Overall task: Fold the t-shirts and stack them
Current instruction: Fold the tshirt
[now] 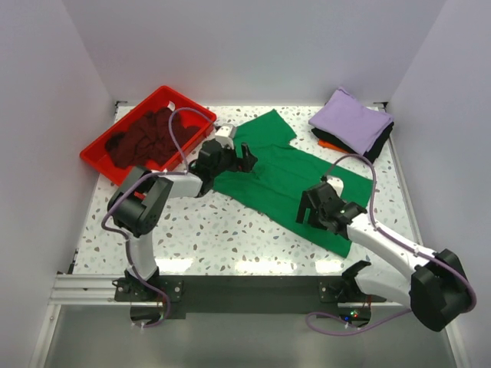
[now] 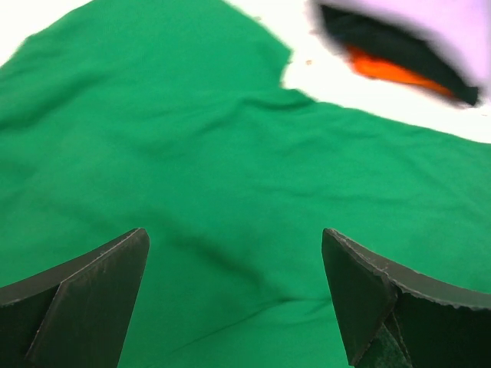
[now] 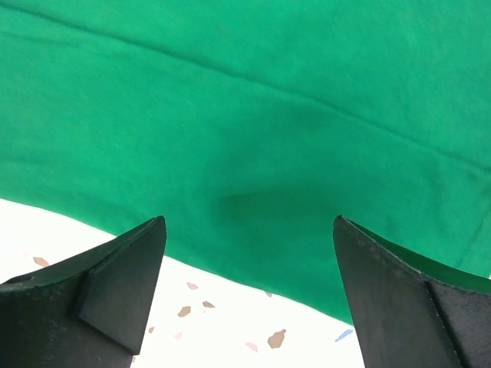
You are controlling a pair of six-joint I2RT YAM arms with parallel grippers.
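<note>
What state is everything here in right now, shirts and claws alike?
green t-shirt: lying flat, folded in half lengthwise.
maroon t-shirt: crumpled in the red tray.
lavender t-shirt, black t-shirt, orange t-shirt: folded, stacked, lavender on top.
left gripper: open, above the green t-shirt.
right gripper: open, at the green t-shirt's near edge.

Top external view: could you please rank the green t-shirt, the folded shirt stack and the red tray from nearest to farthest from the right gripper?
1. Green t-shirt, directly under the right gripper, mid-table.
2. Folded shirt stack, lavender on top, far right corner.
3. Red tray, far left corner.
</note>
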